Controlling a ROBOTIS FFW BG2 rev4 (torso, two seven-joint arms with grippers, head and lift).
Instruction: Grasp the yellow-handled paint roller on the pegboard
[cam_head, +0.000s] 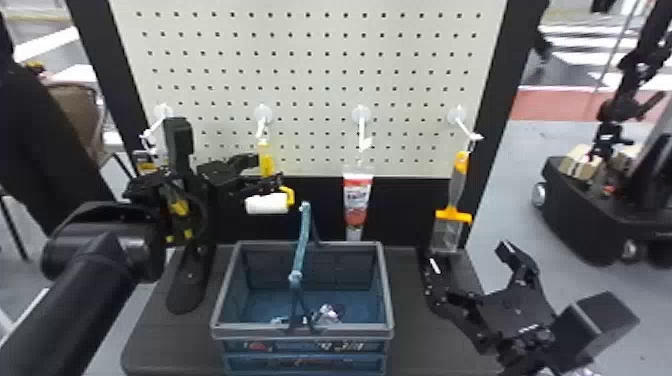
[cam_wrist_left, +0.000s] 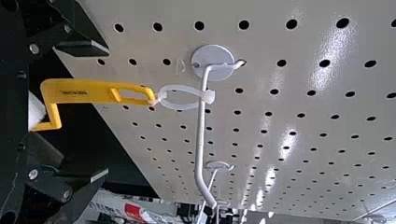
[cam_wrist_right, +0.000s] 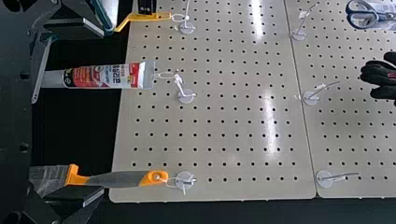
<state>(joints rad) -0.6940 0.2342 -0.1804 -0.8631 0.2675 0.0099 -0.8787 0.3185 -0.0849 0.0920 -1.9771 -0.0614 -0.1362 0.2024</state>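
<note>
The yellow-handled paint roller (cam_head: 265, 161) hangs by a white loop (cam_wrist_left: 187, 96) from a hook (cam_wrist_left: 201, 130) on the white pegboard (cam_head: 310, 65). Its white roll (cam_head: 266, 204) is at the bottom. My left gripper (cam_head: 260, 174) is raised to it and stands open, one finger on each side of the yellow handle (cam_wrist_left: 88, 92) without touching it. The white roll sits close to the palm. My right gripper (cam_head: 470, 270) rests open and empty low at the right, over the table's right end (cam_wrist_right: 98, 112).
A red-and-white tube (cam_head: 357, 200) and an orange-handled scraper (cam_head: 451, 212) hang from hooks to the roller's right. A blue basket (cam_head: 225, 295) with an upright handle stands on the dark table below. A black tool (cam_head: 187, 285) hangs left of the basket.
</note>
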